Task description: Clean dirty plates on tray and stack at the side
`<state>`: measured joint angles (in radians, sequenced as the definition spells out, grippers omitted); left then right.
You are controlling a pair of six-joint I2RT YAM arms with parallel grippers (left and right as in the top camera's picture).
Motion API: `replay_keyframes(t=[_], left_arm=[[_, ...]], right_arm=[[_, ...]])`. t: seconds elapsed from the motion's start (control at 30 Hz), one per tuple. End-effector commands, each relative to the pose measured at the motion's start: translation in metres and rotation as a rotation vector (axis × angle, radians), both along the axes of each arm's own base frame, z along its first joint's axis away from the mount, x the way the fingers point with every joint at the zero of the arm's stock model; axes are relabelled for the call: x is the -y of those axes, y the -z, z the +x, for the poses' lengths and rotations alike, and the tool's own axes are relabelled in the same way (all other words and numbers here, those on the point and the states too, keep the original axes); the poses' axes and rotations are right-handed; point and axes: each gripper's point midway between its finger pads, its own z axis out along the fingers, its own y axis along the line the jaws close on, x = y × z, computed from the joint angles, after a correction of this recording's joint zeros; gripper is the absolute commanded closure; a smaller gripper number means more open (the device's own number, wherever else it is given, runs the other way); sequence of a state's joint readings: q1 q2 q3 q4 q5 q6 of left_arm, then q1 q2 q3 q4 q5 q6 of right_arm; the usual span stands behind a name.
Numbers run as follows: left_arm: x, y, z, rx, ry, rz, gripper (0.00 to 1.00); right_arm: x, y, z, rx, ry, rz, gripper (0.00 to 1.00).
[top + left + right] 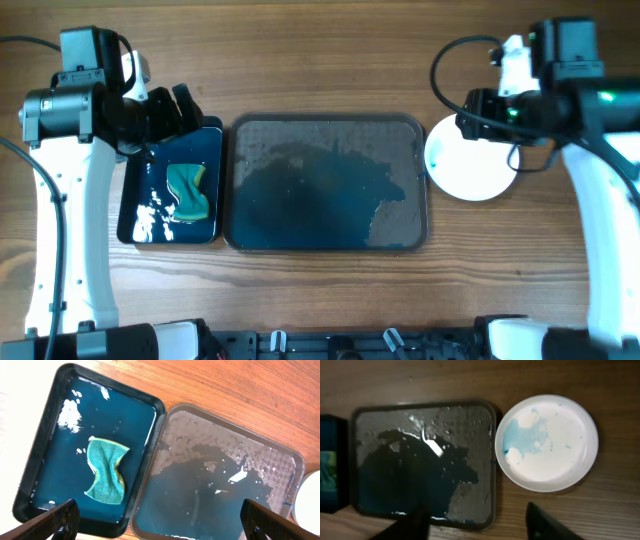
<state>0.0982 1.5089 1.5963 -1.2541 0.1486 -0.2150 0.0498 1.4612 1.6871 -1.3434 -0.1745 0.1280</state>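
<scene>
A grey tray [410, 130] with blue wash water lies at the table's middle; it also shows in the left wrist view [280, 450] and the right wrist view [490, 510]. No plate lies on it. A white plate [470, 170] with a faint blue smear [547, 442] sits on the wood right of the tray. A green sponge [188, 190] lies in a black tray [135, 190] of blue water on the left; the sponge also shows in the left wrist view [106, 470]. My left gripper [175, 110] is open and empty above the black tray's far edge. My right gripper [468, 118] is open and empty above the plate's far left rim.
Bare wooden table surrounds the trays. The arms' white links run down both sides, and cables loop at the far corners.
</scene>
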Motion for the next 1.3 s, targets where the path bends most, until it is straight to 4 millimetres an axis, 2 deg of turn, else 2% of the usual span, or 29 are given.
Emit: replay_keyframes(t=[0.0, 0.17, 0.3, 0.43, 0.63, 0.73, 0.8, 0.87, 0.93, 1.0, 1.1, 1.27], left_arm=[[0.005, 0.0, 0.002, -0.001, 0.007, -0.04, 0.0], [0.005, 0.0, 0.002, -0.001, 0.007, -0.04, 0.0], [0.005, 0.0, 0.002, -0.001, 0.007, -0.04, 0.0], [0.005, 0.0, 0.002, -0.001, 0.007, -0.04, 0.0], [0.005, 0.0, 0.002, -0.001, 0.007, -0.04, 0.0], [0.005, 0.0, 0.002, -0.001, 0.007, -0.04, 0.0], [0.005, 0.0, 0.002, -0.001, 0.007, -0.04, 0.0], [0.005, 0.0, 0.002, -0.001, 0.007, -0.04, 0.0], [0.005, 0.0, 0.002, -0.001, 0.007, -0.04, 0.0], [0.005, 0.0, 0.002, -0.001, 0.007, -0.04, 0.0], [0.005, 0.0, 0.002, -0.001, 0.007, -0.04, 0.0], [0.005, 0.0, 0.002, -0.001, 0.007, -0.04, 0.0]], right_arm=[[0.003, -0.045, -0.018, 0.124, 0.013, -0.003, 0.0], [0.002, -0.077, -0.043, 0.231, 0.034, 0.031, 0.0], [0.002, -0.087, -0.052, 0.259, 0.075, 0.06, 0.0], [0.003, -0.085, -0.051, 0.256, 0.064, 0.046, 0.0], [0.006, -0.088, -0.037, 0.324, -0.036, -0.039, 0.0], [0.006, -0.1, -0.033, 0.433, -0.061, -0.062, 0.0], [0.006, -0.113, -0.029, 0.578, -0.064, -0.072, 0.0], [0.006, -0.115, -0.029, 0.689, -0.069, -0.079, 0.0], [0.006, -0.109, -0.031, 0.782, -0.063, -0.077, 0.0], [0.006, -0.093, -0.034, 0.88, -0.061, -0.074, 0.0], [0.004, -0.06, -0.042, 1.016, -0.065, -0.065, 0.0], [-0.005, -0.005, -0.066, 1.177, -0.103, -0.024, 0.0]])
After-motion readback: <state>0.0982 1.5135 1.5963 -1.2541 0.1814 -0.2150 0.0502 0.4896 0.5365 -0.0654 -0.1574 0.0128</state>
